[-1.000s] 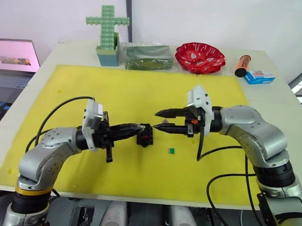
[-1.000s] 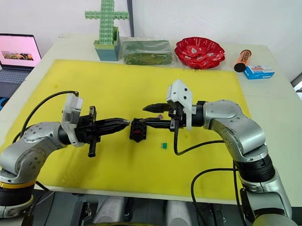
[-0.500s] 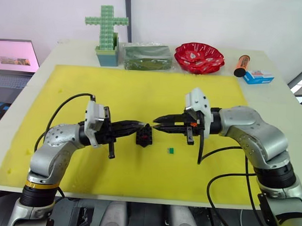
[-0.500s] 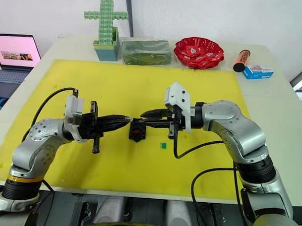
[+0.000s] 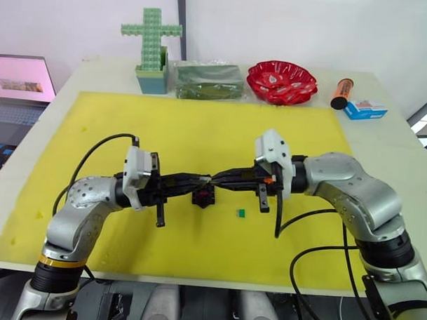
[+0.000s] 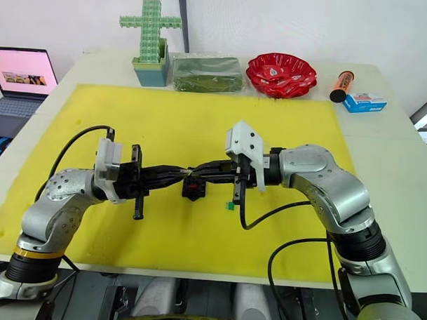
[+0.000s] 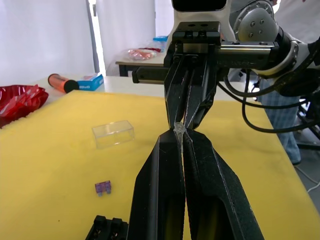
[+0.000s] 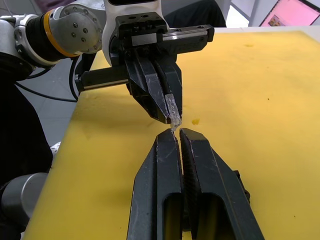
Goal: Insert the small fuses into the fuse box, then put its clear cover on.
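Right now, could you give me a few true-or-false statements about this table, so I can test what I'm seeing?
1. The small clear plastic cover sits on the black ribbed fuse box. False: it lies on the yellow foam mat, apart from the box.
2. The tiny green fuse lies loose on the mat. True.
3. The left gripper is shut on a tiny grey-white fuse. True.
4. The red plastic bowl stands on the mat. False: it stands on the white table beyond it.

Fuse box [image 5: 202, 196] left of green fuse [image 5: 242, 213].
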